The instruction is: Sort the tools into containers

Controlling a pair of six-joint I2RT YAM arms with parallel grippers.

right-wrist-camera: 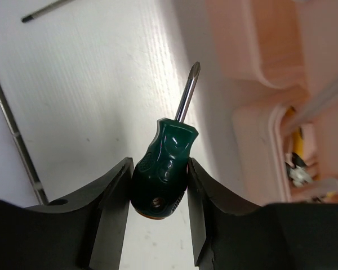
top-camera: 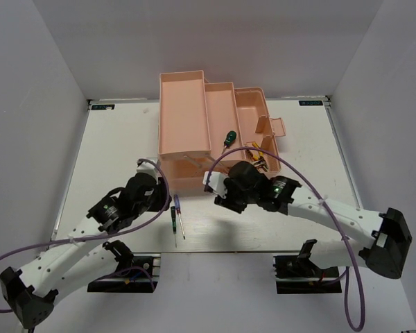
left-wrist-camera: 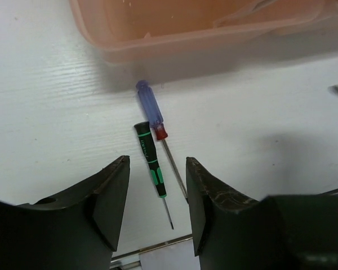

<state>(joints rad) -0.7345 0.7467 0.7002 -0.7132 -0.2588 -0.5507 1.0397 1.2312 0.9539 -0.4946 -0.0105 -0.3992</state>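
My right gripper (right-wrist-camera: 159,163) is shut on the stubby dark green handle of a screwdriver (right-wrist-camera: 164,163), whose shaft points away, well above the table beside the peach-pink toolbox (right-wrist-camera: 270,67). My left gripper (left-wrist-camera: 157,161) hangs open over two small screwdrivers lying side by side on the table: a black-and-green one (left-wrist-camera: 149,157) and a blue-handled one (left-wrist-camera: 150,108) with a red collar. From above, this pair (top-camera: 177,218) lies in front of the toolbox (top-camera: 184,104). Another green-handled screwdriver (top-camera: 229,137) and yellow-handled pliers (top-camera: 253,156) lie in the toolbox trays.
The toolbox stands open at the back middle, with stepped trays and a lid flap (top-camera: 274,127) on its right. White walls close in the table on three sides. A purple cable (top-camera: 163,177) loops near each arm. The table's front edge (left-wrist-camera: 152,247) lies just below the two screwdrivers.
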